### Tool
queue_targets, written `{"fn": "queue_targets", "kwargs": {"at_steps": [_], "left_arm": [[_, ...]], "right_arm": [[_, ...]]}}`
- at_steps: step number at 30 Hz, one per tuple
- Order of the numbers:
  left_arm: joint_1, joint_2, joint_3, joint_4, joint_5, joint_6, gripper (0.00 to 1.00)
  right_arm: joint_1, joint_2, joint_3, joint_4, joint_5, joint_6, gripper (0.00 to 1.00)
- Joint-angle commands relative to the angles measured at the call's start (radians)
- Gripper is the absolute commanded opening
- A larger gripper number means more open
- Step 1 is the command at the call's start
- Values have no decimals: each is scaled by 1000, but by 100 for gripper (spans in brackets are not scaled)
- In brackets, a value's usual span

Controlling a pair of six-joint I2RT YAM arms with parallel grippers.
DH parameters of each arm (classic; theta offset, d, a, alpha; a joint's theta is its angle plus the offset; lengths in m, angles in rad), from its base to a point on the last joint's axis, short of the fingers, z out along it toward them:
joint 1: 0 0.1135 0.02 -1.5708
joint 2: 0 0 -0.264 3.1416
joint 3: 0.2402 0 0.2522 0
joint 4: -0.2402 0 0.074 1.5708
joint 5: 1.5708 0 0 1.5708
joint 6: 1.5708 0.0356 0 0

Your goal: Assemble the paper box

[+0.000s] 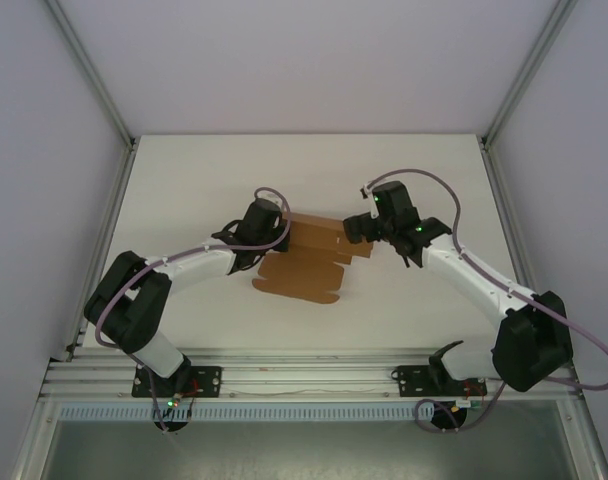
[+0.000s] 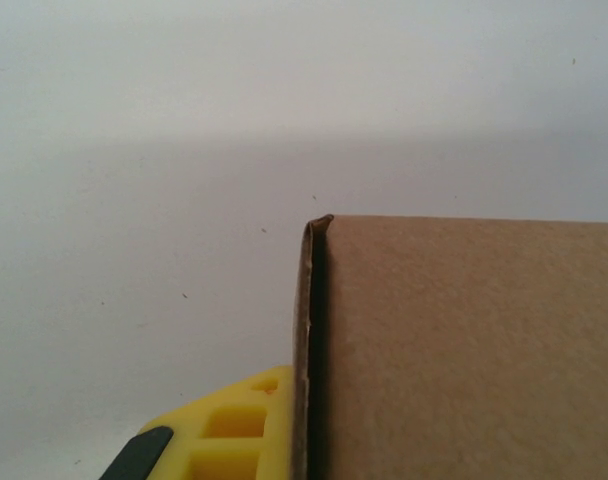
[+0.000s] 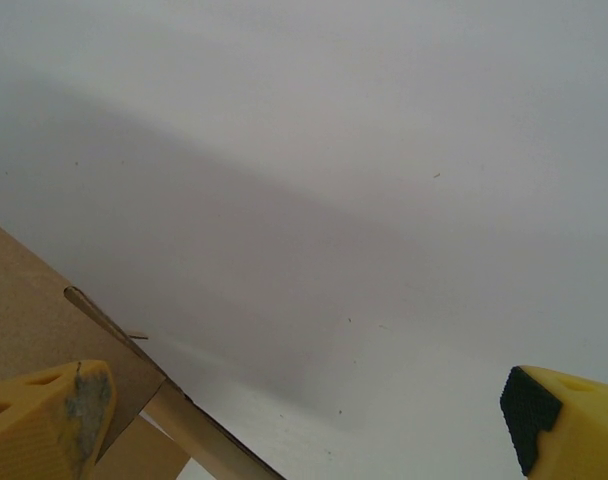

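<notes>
Paper box [image 1: 299, 272] is only part-built, as I read it. Nearest me, most of the brown sheet is held up off the white bench [image 1: 184, 180] with its tabs unfolded, while its far strip is folded up between my two hands. My left hand [image 1: 282, 232] is closed. Its wrist view shows a doubled cardboard edge tight against the yellow finger [image 2: 234, 435], so I judge it is pinching the raised panel at its left end. My right hand [image 1: 354, 232] is wide open at the panel's right end, one pad [image 3: 44, 420] touching or just beside the corner; I cannot tell which. The other walls, tabs and closing are all left to do.
</notes>
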Motion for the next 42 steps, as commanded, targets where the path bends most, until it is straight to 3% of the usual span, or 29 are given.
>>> {"fn": "queue_targets", "kwargs": {"at_steps": [1, 14, 24, 32, 38, 42], "left_arm": [[12, -34, 22, 33, 50, 3, 0], [10, -14, 30, -18, 100, 108, 0], [5, 0, 44, -16, 150, 138, 0], [-2, 55, 109, -61, 125, 76, 0], [-3, 115, 162, -96, 97, 21, 0], [-3, 100, 134, -48, 166, 42, 0]], "right_arm": [[-6, 3, 16, -126, 63, -77, 100], [-53, 11, 95, -252, 50, -163, 100], [-54, 34, 96, -227, -60, -182, 100], [-24, 102, 152, -243, -252, -255, 100], [5, 134, 193, -303, -256, -251, 100], [12, 136, 185, -294, -96, -239, 100]]}}
